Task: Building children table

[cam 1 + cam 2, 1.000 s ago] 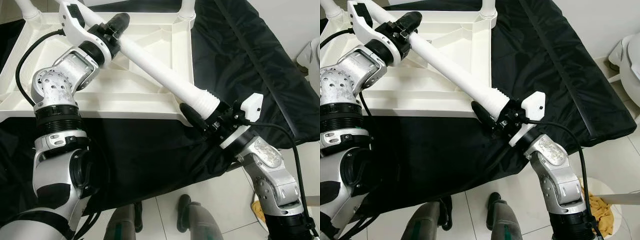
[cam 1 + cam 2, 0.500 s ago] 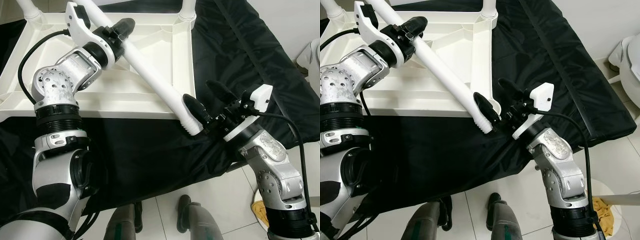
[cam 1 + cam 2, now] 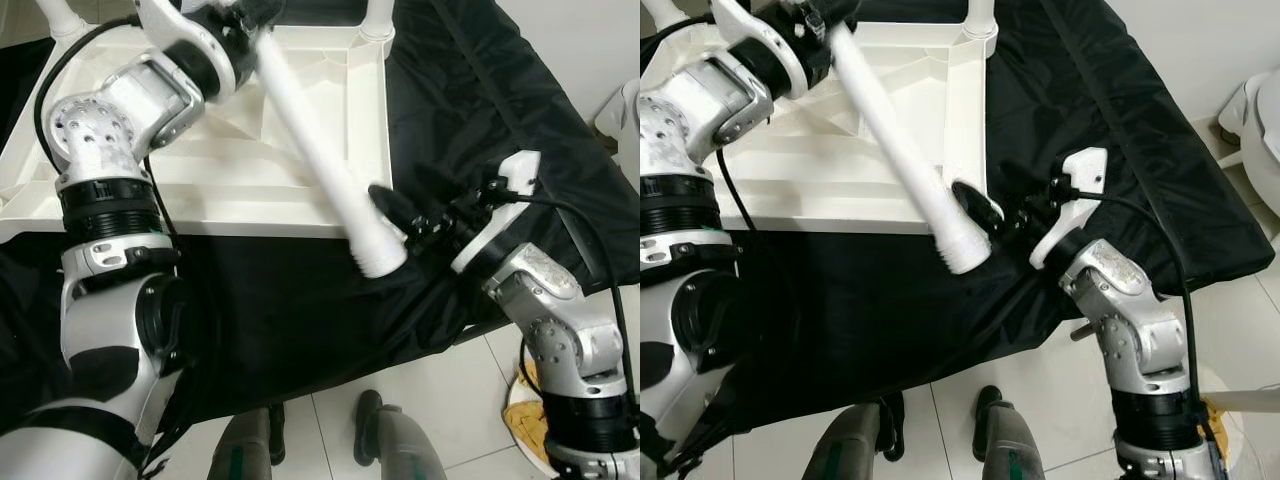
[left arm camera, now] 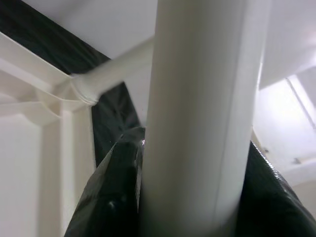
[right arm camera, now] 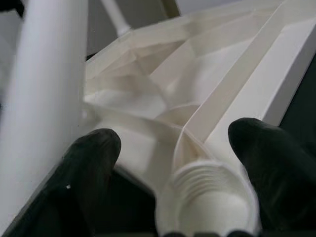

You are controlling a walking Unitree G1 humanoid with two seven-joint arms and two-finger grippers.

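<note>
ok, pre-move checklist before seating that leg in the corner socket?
1. Left end effector clamped on the table leg: ok.
2. Right end effector open, off the leg: ok.
3. Corner socket unobstructed, threads visible: ok.
4. Leg's threaded end over the socket: not ok, it hangs past the tabletop edge.
5. Leg upright: not ok, tilted.
6. Thread match: cannot tell.

Bright, even light; some motion blur in head views

Head pair down—wrist cams close-up
</note>
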